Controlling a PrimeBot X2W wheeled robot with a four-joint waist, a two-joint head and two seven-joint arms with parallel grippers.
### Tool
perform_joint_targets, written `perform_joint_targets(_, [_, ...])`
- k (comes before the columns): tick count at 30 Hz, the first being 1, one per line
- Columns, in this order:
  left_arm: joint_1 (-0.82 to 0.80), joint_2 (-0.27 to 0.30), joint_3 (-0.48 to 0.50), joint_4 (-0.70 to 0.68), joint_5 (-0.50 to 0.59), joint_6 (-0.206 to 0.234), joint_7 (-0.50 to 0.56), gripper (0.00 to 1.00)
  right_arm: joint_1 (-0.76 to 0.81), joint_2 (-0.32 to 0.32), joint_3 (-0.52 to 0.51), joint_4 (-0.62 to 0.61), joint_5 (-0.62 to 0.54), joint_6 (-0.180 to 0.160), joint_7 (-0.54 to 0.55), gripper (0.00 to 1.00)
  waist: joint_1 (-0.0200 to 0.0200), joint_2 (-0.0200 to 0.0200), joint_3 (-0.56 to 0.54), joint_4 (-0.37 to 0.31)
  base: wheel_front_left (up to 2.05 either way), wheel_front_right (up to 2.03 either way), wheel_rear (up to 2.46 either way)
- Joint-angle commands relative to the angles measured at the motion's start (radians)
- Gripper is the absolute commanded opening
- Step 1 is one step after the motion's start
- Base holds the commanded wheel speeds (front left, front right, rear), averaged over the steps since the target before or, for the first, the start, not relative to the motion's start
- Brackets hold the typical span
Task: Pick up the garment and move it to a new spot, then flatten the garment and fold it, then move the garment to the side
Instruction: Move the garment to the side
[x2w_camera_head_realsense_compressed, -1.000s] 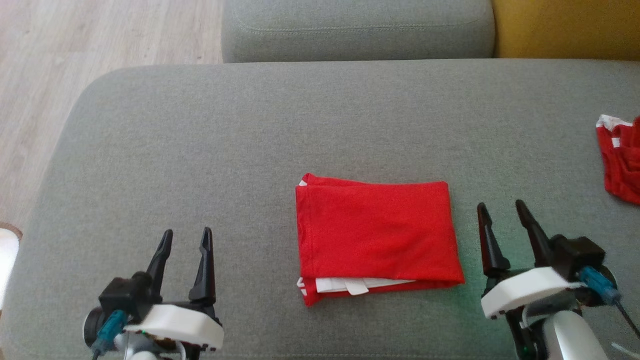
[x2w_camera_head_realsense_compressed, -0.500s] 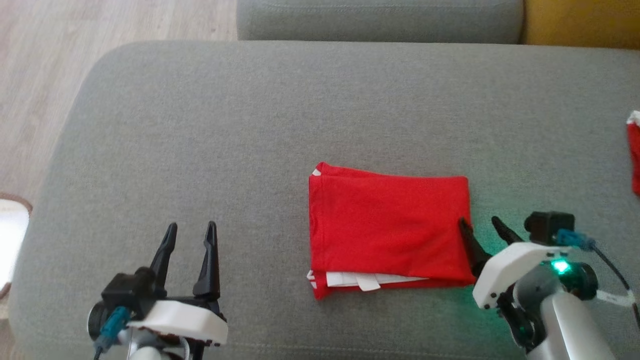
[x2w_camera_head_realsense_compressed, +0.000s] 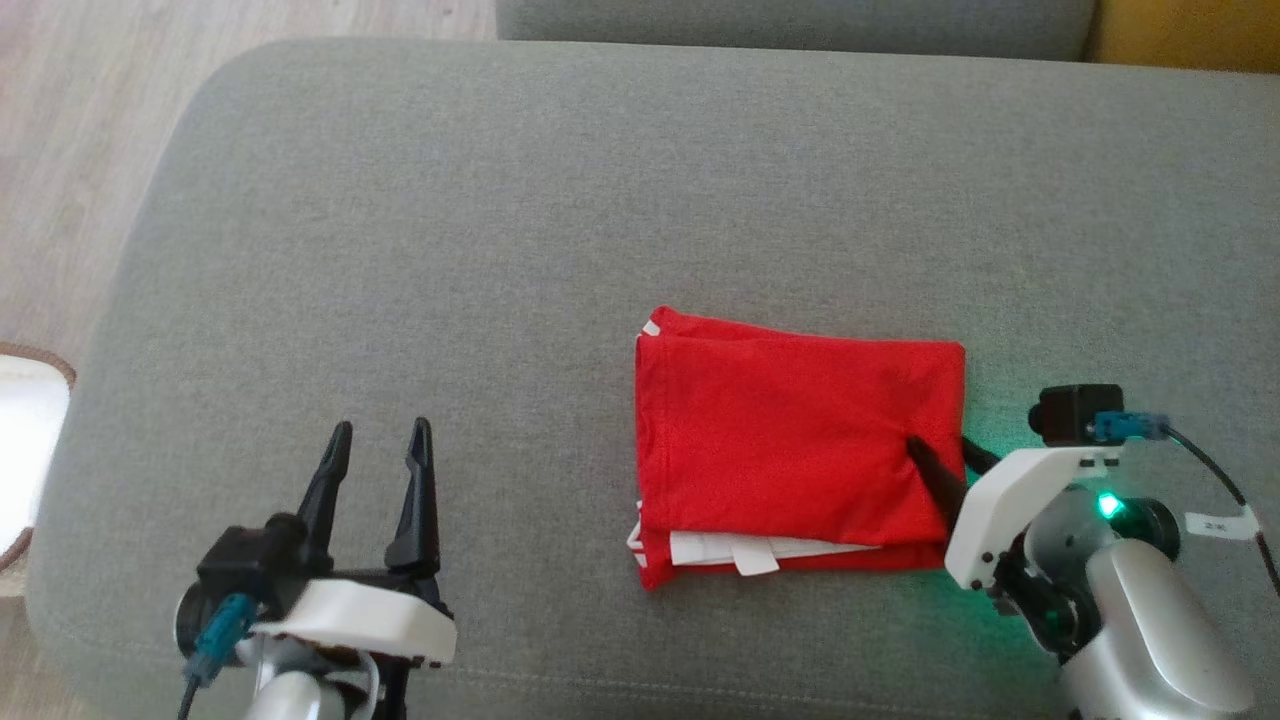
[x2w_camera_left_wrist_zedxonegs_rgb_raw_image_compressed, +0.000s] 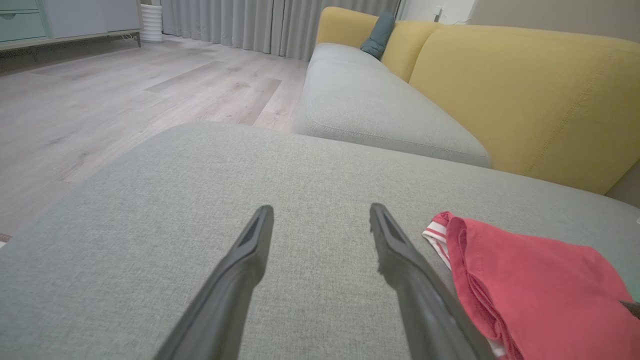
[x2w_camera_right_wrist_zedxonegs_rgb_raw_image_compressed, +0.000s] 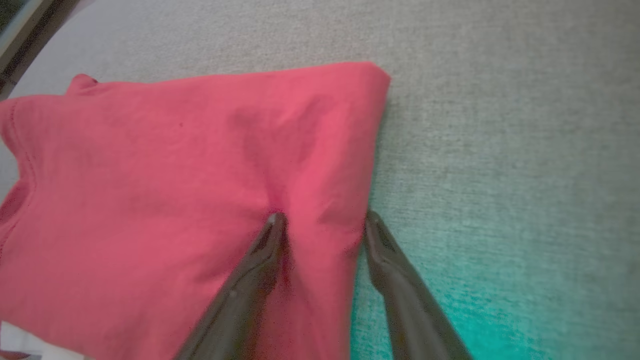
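Grey sofa cushion (x2w_camera_head_realsense_compressed: 500, 250) carries the folded red garment (x2w_camera_head_realsense_compressed: 795, 440) right of centre, its long axis running left to right. The right hand (x2w_camera_head_realsense_compressed: 940, 448) straddles the garment's right short edge, fingers apart, one tip pressed into the cloth and the other on the cushion just beside, nothing pinched yet. The left hand (x2w_camera_head_realsense_compressed: 382, 432) hovers wide open and empty, well apart.

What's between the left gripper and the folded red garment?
Only bare grey fabric sofa cushion lies between the left gripper and the folded red cloth garment, as the head view shows.
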Motion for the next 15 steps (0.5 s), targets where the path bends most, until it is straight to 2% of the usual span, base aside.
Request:
perform_joint_targets(1, [-0.041,-0.001,0.039,-0.031,0.010,-0.002,-0.012,1.00,-0.035,-0.011,0.037,-0.019,0.013,-0.001,-0.016,0.00,0.0000,0.0000,0.005,-0.009,0.00,0.00,0.00])
perform_joint_targets(7, [-0.041,-0.001,0.055,-0.040,0.027,-0.009,-0.012,1.00,-0.076,-0.050,0.026,-0.052,0.009,-0.001,-0.106,0.00,0.0000,0.0000,0.023,-0.085,0.00,0.00,0.00])
perform_joint_targets(11, [-0.045,0.000,0.059,-0.054,0.041,-0.012,-0.012,1.00,-0.094,-0.082,0.009,-0.093,-0.005,-0.001,-0.132,0.00,0.0000,0.0000,0.047,-0.178,0.00,0.00,0.00])
perform_joint_targets(12, [-0.045,0.000,0.059,-0.054,0.041,-0.012,-0.012,1.00,-0.094,-0.082,0.009,-0.093,-0.005,-0.001,-0.132,0.00,0.0000,0.0000,0.047,-0.178,0.00,0.00,0.00])
perform_joint_targets(15, [-0.056,0.002,0.060,-0.069,0.050,-0.017,-0.012,1.00,-0.099,-0.109,-0.004,-0.137,-0.015,-0.001,-0.135,0.00,0.0000,0.0000,0.073,-0.261,0.00,0.00,0.00])
